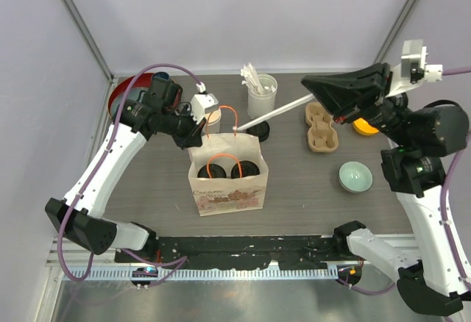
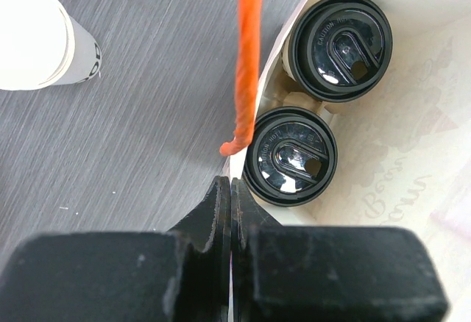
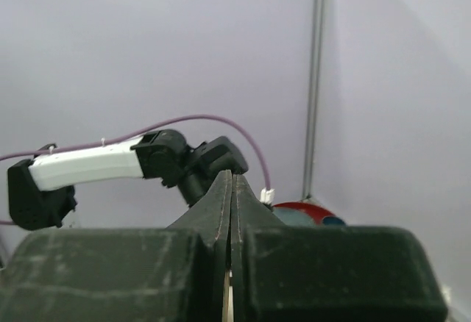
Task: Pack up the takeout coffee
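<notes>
Two white paper cups with black lids (image 1: 218,169) (image 1: 246,169) stand side by side inside a white paper bag (image 1: 227,193) with orange handles. In the left wrist view the lids (image 2: 340,37) (image 2: 291,156) show from above. My left gripper (image 1: 193,142) (image 2: 230,182) is shut on the bag's back rim (image 2: 229,162), beside an orange handle (image 2: 249,57). My right gripper (image 1: 305,81) (image 3: 230,179) is raised at the right, shut on a thin white stick (image 1: 276,114) that slants down toward the bag's top.
A lidless white paper cup (image 1: 213,120) (image 2: 33,31) stands behind the bag. A white cylinder of sticks (image 1: 261,95) is at the back, a tan cup carrier (image 1: 321,127) and an orange object (image 1: 364,126) to the right, a green bowl (image 1: 355,176) nearer, and a red plate (image 1: 121,90) at the back left.
</notes>
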`<control>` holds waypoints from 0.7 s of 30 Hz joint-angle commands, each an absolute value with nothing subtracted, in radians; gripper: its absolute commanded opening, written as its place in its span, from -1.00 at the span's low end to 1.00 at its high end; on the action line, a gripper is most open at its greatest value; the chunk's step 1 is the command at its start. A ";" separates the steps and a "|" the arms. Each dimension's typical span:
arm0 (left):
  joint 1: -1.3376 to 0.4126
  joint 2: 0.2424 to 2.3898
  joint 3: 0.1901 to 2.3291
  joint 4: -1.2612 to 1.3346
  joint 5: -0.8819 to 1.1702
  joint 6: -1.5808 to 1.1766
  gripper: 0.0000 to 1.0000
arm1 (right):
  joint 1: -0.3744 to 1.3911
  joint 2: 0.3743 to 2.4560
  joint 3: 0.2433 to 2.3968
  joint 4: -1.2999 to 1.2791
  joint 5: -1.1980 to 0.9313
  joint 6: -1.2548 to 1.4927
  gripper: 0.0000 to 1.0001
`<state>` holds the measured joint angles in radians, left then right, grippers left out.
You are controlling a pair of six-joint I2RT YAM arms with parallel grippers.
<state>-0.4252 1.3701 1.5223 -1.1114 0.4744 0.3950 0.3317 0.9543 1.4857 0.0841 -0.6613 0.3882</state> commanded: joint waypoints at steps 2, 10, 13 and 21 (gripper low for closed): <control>-0.420 1.341 1.540 -1.091 0.466 0.382 -1.00 | 0.334 0.979 1.269 0.348 -0.772 0.661 -0.98; -0.422 1.339 1.546 -1.097 0.472 0.377 -1.00 | 0.558 1.038 1.152 0.371 -0.657 0.515 -0.98; -0.422 1.339 1.546 -1.098 0.474 0.377 -1.00 | 0.648 1.100 1.207 0.240 -0.577 0.355 -0.98; -0.420 1.338 1.545 -1.098 0.474 0.377 -1.00 | 0.738 1.206 1.194 0.247 -0.561 0.276 -0.98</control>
